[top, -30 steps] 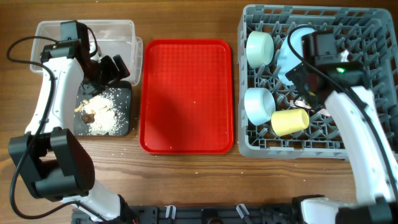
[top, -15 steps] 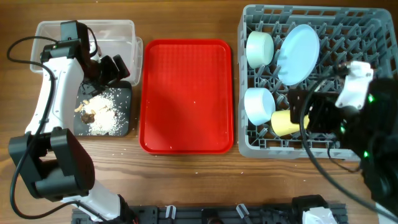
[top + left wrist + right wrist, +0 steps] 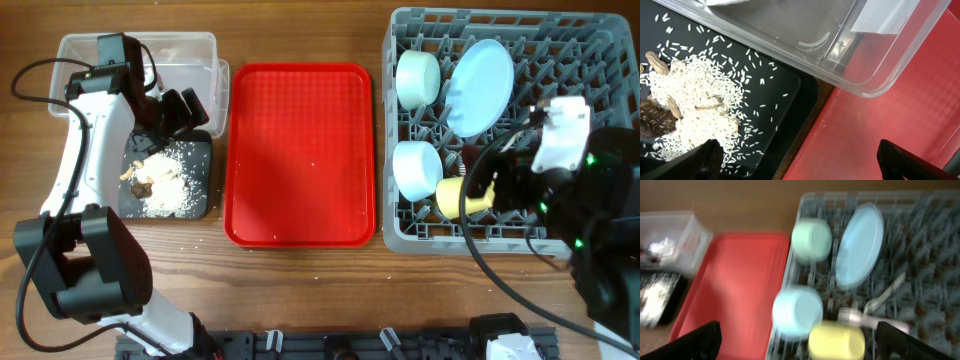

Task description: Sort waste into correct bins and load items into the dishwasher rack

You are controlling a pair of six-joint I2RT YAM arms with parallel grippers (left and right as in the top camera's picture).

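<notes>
The grey dishwasher rack [image 3: 600,60] holds two pale blue bowls [image 3: 418,78] [image 3: 417,168], the light blue plate [image 3: 480,85] leaning upright, the yellow cup [image 3: 452,197] on its side and white cutlery [image 3: 880,307]. My right gripper [image 3: 490,188] is open and empty, raised above the rack's front part, and its wrist view is blurred. My left gripper [image 3: 185,110] is open and empty at the seam between the clear tub [image 3: 70,50] and the black tray [image 3: 200,205]. Rice crumbs [image 3: 695,100] and brown scraps [image 3: 655,122] lie in the black tray. White paper [image 3: 662,245] lies in the tub. I cannot make out the wrapper.
The flat red tray [image 3: 300,155] lies between the bins and the rack. A few stray crumbs lie on the wooden table in front of the black tray. Cables run beside both arms.
My right arm has drawn back from over the plate toward the rack's front right and risen, uncovering the plate. The left arm has not moved.
</notes>
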